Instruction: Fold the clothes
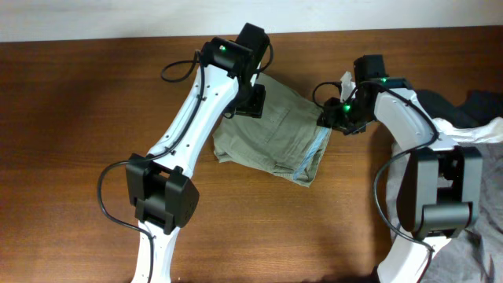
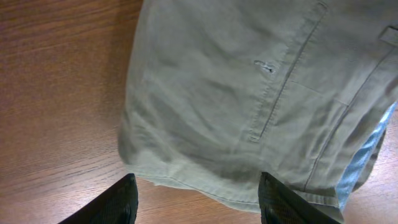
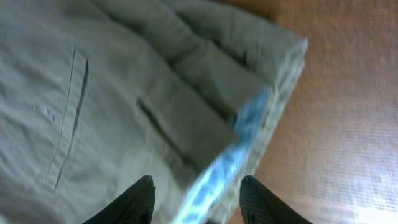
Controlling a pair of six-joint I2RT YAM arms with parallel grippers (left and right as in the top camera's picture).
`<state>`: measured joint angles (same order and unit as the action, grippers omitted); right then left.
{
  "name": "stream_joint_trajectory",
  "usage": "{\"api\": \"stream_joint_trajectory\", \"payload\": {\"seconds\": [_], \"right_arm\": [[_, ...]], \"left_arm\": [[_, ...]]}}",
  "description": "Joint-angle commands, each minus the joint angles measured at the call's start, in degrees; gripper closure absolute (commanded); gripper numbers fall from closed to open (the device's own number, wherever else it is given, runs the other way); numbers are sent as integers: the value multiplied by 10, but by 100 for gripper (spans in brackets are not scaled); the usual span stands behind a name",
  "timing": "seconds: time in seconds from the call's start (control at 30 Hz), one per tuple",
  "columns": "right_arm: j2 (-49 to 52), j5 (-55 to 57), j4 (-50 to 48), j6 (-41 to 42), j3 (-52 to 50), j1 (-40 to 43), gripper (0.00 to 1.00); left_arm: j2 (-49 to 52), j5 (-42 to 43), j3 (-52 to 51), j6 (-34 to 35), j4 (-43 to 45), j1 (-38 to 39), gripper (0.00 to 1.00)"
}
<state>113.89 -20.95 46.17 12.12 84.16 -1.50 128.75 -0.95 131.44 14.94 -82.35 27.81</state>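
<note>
The khaki-green shorts [image 1: 271, 135] lie folded on the wooden table, with a pale blue inner edge [image 1: 318, 149] showing at the right side. My left gripper [image 1: 250, 101] hovers over their upper left edge; in the left wrist view its open fingers [image 2: 196, 202] straddle the hem of the shorts [image 2: 249, 87]. My right gripper [image 1: 328, 118] is at the shorts' upper right corner; in the right wrist view its open fingers [image 3: 196, 199] stand either side of the blue edge [image 3: 233, 155] of the shorts [image 3: 93, 93].
Dark navy, white and grey garments [image 1: 471, 118] are piled at the table's right side beside the right arm's base [image 1: 440, 196]. The left arm's base [image 1: 161, 192] stands at the lower left. Bare wood [image 1: 71, 118] lies left of the shorts.
</note>
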Motion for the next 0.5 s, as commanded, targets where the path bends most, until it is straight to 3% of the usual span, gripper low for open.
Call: {"api": "stream_joint_trajectory", "payload": {"seconds": [0.0, 0.17, 0.33, 0.47], "right_arm": [[10, -9, -23, 8, 4, -4, 51], [14, 79, -26, 8, 3, -4, 51], [50, 26, -54, 2, 3, -4, 53], [50, 10, -73, 2, 3, -4, 60]], "left_arm": [[-24, -6, 1, -10, -2, 1, 37], [-24, -5, 1, -9, 0, 1, 37], [-24, -5, 1, -9, 4, 1, 36], [-24, -5, 1, -9, 4, 1, 36]]}}
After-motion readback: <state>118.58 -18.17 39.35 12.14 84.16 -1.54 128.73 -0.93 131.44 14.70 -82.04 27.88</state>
